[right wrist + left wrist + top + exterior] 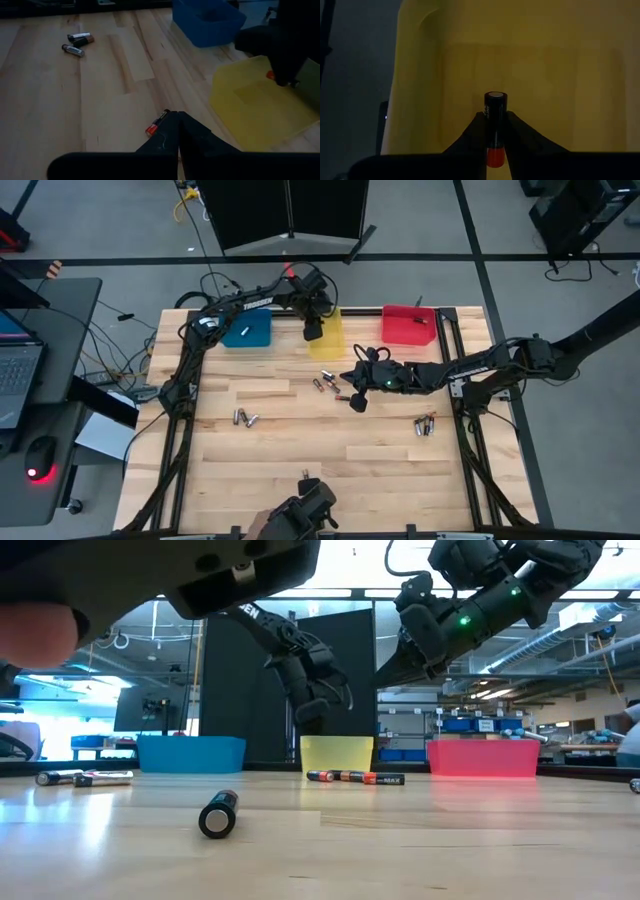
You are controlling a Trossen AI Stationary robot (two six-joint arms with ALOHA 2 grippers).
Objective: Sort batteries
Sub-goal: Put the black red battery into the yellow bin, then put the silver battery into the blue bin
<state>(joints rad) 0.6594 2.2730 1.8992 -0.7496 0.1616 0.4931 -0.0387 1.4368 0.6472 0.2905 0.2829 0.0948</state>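
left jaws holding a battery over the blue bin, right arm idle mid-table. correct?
Not quite: the left gripper holds the battery over the yellow bin, not the blue bin. The high and left wrist views show it. The right gripper does wait mid-table, jaws shut.

A light wooden counter carries a blue bin, a yellow bin and a red bin along its far edge, while a laptop and mouse sit on a side desk.

left pincer over yellow bin | right pincer above table
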